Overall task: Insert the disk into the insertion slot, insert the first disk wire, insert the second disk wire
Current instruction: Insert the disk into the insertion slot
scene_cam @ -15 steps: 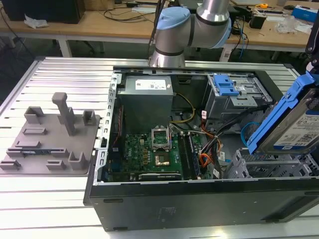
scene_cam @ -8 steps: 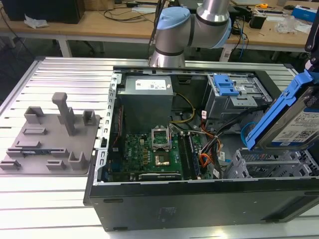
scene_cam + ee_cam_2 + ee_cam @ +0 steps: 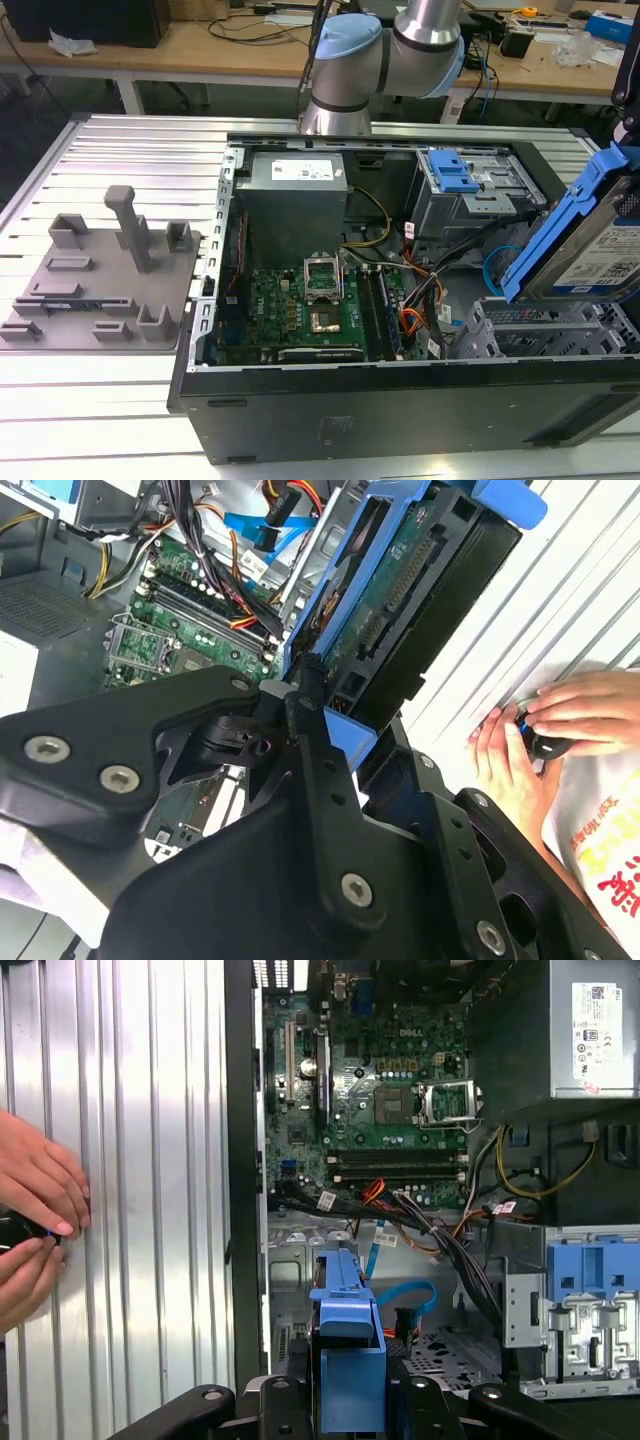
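**Ana:** Where is the disk point(image 3: 592, 240) right now?

**Ben:** Up in the air at the exterior view's right end of the open computer case point(image 3: 300, 400). It is tilted, with its white label facing out and the blue caddy framing it.

**Ana:** And the claw point(image 3: 348, 1400)?

**Ben:** It is clamped on the disk. In both wrist views the black fingers point(image 3: 303, 695) press on one end of the blue caddy from either side.

**Ana:** So it is not in the insertion slot point(image 3: 545, 330)?

**Ben:** Not yet. The perforated silver cage sits low in the case, and the disk hangs over it with its lower corner close above the cage's top edge.

**Ana:** Any cables nearby?

**Ben:** The second disk wire point(image 3: 412, 1290), thin and bright blue, curls in a loop inside the case just beside the cage.

**Ana:** What else is around?

**Ben:** The green motherboard point(image 3: 300, 310) lies flat in the middle of the case, and a taller grey bay point(image 3: 465, 185) with a blue lever stands beyond the cage. On the ribbed metal table point(image 3: 120, 150), a grey fixture plate point(image 3: 100, 270) sits at the exterior view's left.

**Ana:** Anyone there?

**Ben:** A person's hands point(image 3: 30, 1220) rest on the table next to the case, holding something small and dark.
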`<state>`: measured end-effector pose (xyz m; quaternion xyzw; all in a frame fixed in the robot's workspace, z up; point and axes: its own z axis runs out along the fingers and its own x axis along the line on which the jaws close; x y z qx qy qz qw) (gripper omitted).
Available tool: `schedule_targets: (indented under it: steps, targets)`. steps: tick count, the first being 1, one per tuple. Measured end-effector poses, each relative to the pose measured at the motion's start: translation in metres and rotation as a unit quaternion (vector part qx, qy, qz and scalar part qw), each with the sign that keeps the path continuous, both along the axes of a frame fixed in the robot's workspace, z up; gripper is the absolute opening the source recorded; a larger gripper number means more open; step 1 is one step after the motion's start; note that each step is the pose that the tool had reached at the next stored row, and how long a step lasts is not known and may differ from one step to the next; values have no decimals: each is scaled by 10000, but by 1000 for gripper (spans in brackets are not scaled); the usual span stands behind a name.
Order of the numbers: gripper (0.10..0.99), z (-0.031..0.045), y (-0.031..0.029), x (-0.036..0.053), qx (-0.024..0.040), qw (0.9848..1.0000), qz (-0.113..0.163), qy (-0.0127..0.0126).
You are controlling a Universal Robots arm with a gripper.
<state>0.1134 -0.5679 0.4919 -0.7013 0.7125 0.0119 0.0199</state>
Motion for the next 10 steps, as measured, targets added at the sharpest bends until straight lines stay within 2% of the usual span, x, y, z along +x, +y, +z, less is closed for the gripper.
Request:
schedule_targets:
  steps: [10]
  targets:
    - [365, -1, 1, -1, -1, 10000, 0, -8]
